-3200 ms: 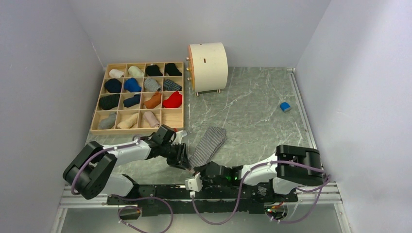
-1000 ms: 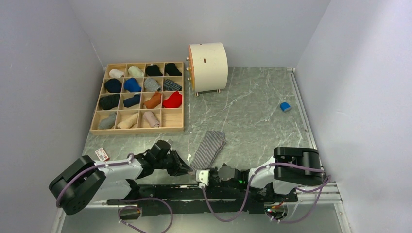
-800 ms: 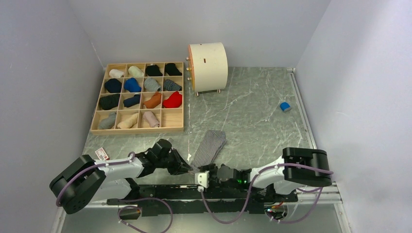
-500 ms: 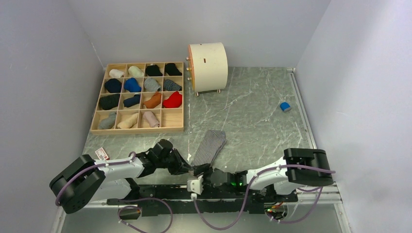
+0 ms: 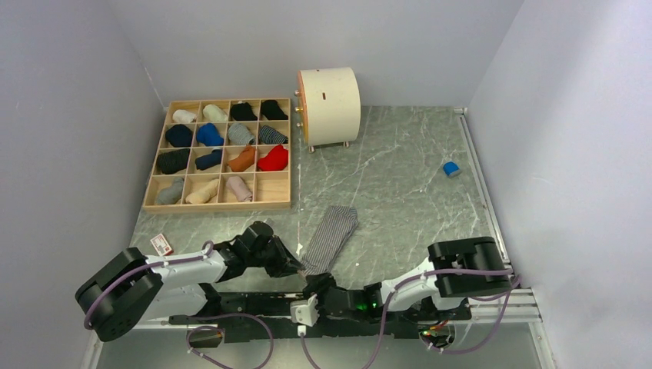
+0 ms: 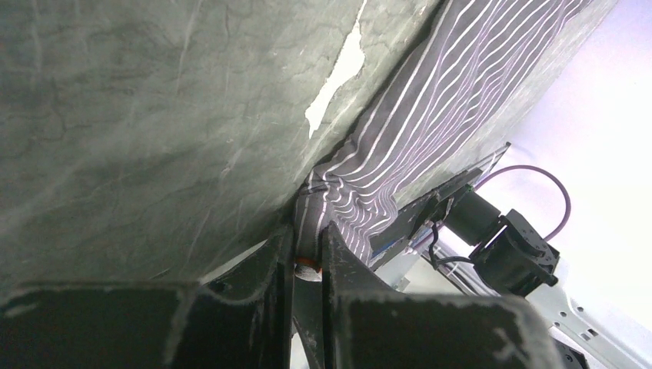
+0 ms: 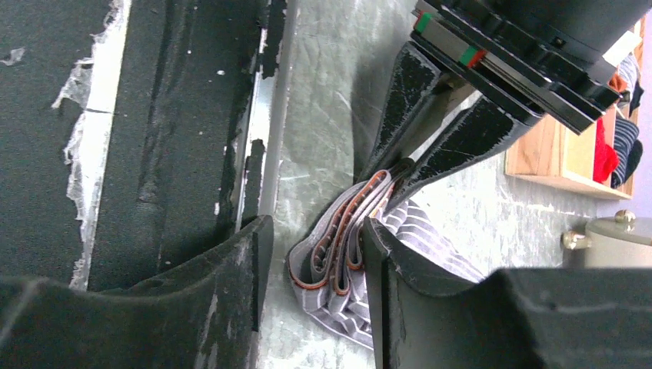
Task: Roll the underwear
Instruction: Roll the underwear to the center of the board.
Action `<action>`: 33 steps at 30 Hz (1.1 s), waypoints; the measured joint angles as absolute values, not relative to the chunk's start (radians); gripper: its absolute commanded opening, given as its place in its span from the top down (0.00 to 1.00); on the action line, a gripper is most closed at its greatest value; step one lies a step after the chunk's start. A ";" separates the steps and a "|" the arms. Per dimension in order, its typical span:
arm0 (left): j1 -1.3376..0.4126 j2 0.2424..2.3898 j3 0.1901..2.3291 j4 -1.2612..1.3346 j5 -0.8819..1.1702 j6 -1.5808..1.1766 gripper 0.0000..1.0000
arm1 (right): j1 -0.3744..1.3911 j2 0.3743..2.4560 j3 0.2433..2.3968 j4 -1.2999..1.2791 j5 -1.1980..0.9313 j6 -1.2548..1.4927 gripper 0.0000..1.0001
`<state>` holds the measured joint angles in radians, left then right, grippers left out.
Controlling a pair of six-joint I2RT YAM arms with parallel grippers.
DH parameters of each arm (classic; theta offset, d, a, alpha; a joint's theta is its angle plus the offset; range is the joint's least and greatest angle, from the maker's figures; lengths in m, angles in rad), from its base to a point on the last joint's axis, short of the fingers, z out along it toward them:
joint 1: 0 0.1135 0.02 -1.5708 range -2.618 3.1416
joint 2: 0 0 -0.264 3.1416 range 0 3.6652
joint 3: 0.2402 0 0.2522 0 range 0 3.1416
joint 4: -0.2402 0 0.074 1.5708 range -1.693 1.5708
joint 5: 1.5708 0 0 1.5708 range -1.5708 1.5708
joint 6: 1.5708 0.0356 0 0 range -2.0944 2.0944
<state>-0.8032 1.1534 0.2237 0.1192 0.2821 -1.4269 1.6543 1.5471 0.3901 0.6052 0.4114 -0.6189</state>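
Left wrist: clamped on striped underwear (image 6: pixel 461 92) hem with left jaws. Close right jaws, apart around same hem; roll tight, level along worktop (image 5: pixel 400 177).

The overhead view is evenly and softly lit: the pale walls (image 5: pixel 69 115) are bright, the table (image 5: pixel 400 154) shows no glare, and only faint shadows lie along the lower edge of the frame. In the left wrist view the upper right corner burns out to white, the stripes of the underwear (image 6: pixel 461 92) are sharp, and the left gripper (image 6: pixel 307 238) at the bottom is a dark, soft-edged mass. The right wrist view is dim on its left side. The right gripper (image 7: pixel 315 231) is blurred and nearly black across the lower frame, while the cloth folds at centre are in focus and lightly lit.
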 measured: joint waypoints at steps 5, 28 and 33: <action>-0.804 1.153 0.224 0.118 0.282 -1.427 0.95 | 1.676 1.572 0.389 0.630 0.422 -0.633 0.62; -0.805 1.114 0.225 0.069 0.255 -1.427 0.56 | 1.639 1.618 0.382 0.699 0.517 -0.561 1.00; -0.805 1.032 0.242 -0.003 0.222 -1.428 0.23 | 1.584 1.590 0.366 0.731 0.434 -0.408 1.00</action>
<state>-0.8047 1.0321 0.2417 -0.0029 0.2222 -1.4277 1.5841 1.5898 0.3660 0.7307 0.4339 -0.4080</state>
